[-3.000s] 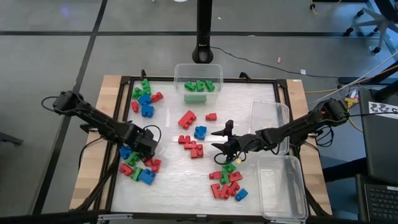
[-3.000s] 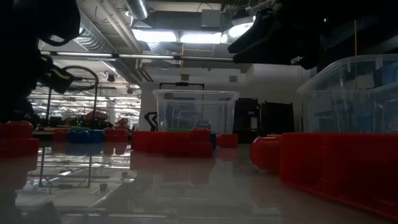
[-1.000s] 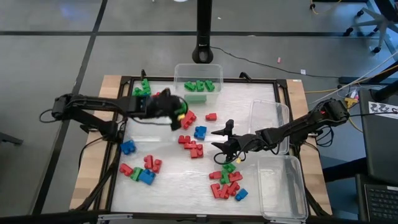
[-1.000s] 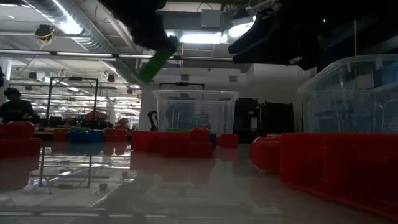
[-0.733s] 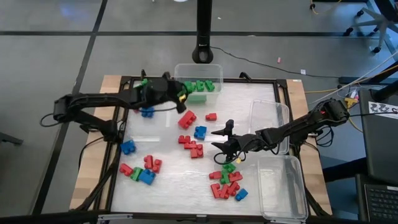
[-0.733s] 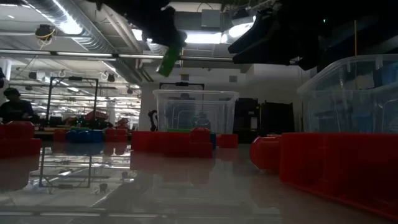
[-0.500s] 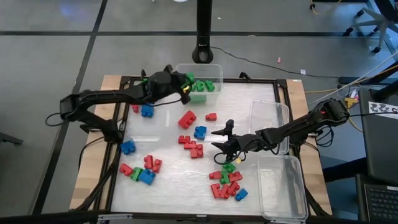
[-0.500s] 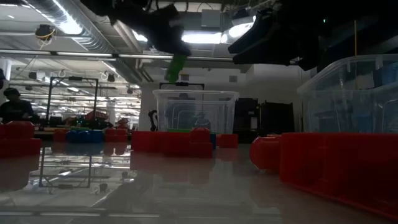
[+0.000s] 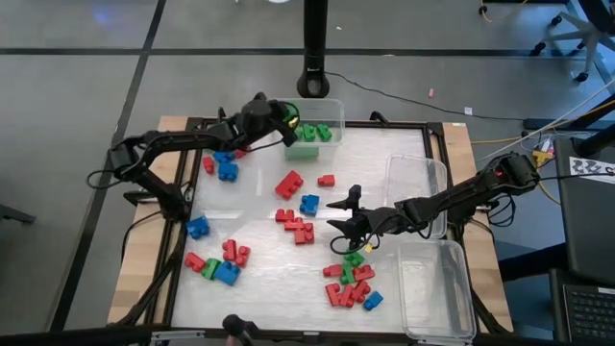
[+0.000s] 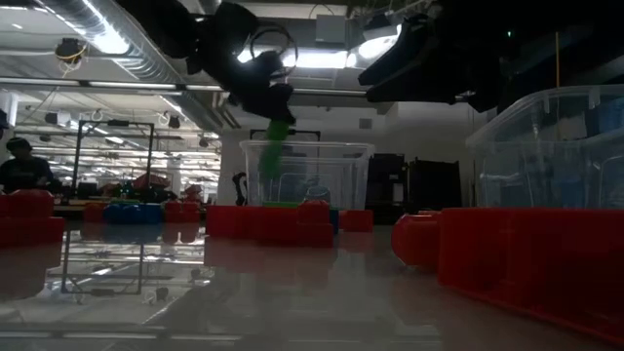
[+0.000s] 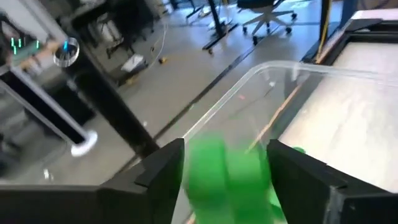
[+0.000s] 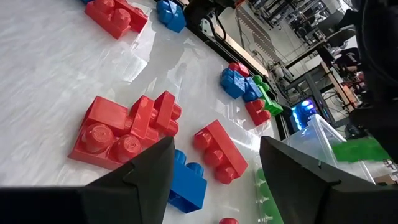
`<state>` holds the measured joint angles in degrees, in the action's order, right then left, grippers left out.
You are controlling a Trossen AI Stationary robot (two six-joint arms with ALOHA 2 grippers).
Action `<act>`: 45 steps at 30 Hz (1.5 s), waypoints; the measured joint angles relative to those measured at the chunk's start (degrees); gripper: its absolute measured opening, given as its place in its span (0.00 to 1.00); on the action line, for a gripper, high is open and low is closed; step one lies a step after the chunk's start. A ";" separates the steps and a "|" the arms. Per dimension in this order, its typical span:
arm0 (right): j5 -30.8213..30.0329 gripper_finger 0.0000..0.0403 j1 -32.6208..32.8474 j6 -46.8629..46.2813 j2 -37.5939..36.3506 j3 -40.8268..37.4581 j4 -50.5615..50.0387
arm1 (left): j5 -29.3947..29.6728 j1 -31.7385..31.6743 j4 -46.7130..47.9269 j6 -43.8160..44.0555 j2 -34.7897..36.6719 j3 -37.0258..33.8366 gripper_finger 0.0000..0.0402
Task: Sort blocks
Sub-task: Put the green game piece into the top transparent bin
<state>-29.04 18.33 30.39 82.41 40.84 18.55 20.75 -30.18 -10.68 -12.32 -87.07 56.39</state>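
The left arm stretches across the far edge of the table, its left gripper raised over the near rim of the clear tub at the back. A green brick shows just below the fingers, which stand apart on either side of it in the wrist view; whether they touch it I cannot tell. More green bricks already lie in that tub.

The right arm reaches in from the right side, well above the middle of the table, its right gripper spread open with nothing between the fingers. A cluster of red bricks and a blue brick lie just beside it, and a mixed pile sits nearer the front. Two empty tubs stand along the right edge. A mixed heap lies front left.
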 joint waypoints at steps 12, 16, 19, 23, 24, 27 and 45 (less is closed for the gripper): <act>-0.07 0.58 0.00 -0.04 -0.01 0.00 -0.48 | -3.83 3.80 28.05 3.88 2.01 8.86 0.59; -0.07 0.58 0.00 -0.07 -0.01 0.00 -0.64 | -3.91 8.25 33.65 4.22 7.04 9.34 0.59; -0.06 0.58 0.02 -0.07 -0.02 0.00 -0.78 | -3.86 12.09 39.75 5.75 11.61 9.37 0.59; -0.03 0.58 0.00 -0.08 0.00 0.00 -0.75 | -3.87 17.94 49.29 12.04 17.20 8.99 0.59; -0.04 0.58 0.00 -0.08 -0.01 0.00 -0.77 | -3.87 19.42 51.91 14.13 18.39 8.73 0.59; -0.02 0.58 0.00 -0.09 0.00 0.00 -0.76 | -3.96 24.12 59.75 21.75 21.19 7.71 0.59; 0.04 0.58 0.00 -0.11 -0.02 0.00 -0.74 | -8.14 49.00 76.33 67.80 23.13 -3.47 0.59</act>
<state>-28.99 18.33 30.28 82.39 40.84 17.80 12.61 18.82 65.65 55.48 -63.94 52.92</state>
